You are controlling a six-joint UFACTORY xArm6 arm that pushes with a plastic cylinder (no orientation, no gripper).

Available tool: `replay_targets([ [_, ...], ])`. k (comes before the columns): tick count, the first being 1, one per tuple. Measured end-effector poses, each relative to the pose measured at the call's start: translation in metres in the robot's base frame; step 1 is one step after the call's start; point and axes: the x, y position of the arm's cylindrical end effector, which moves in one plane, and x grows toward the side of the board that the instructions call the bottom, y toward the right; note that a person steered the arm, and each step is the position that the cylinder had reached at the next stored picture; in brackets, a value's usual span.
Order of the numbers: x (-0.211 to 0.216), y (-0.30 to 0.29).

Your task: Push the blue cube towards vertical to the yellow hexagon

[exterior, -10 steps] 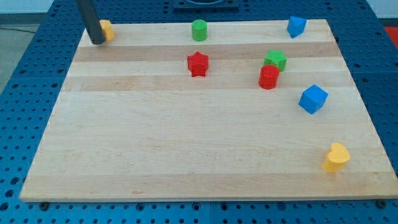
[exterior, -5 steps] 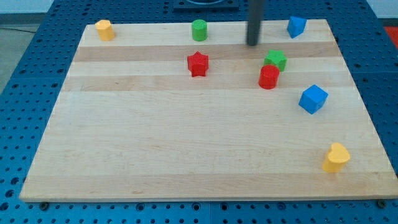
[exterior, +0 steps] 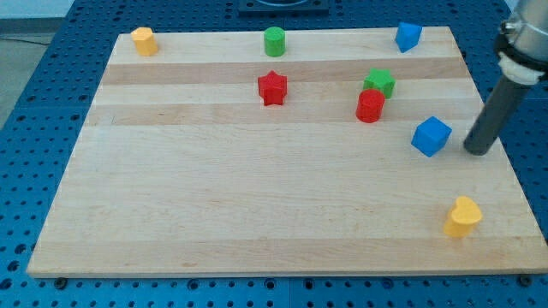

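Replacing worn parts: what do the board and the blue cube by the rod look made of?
Board: pale wood, it seems, with glued strips and visible grain, matte finish. Blue cube: probably plastic, with uniform colour and smooth, faintly shiny faces. My tip stands just to the cube's right in the view.

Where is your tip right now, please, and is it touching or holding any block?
My tip: on the board just to the view's right of the blue cube, a small gap between them; holding nothing.

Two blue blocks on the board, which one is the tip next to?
The blue cube at the view's right, just left of my tip with a small gap. The other blue block sits far off at the board's top edge.
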Motion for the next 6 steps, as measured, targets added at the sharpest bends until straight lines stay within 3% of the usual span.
replay_targets([
  [2, -0.007, -0.025],
  [4, -0.027, 0.001],
  [6, -0.021, -0.065],
])
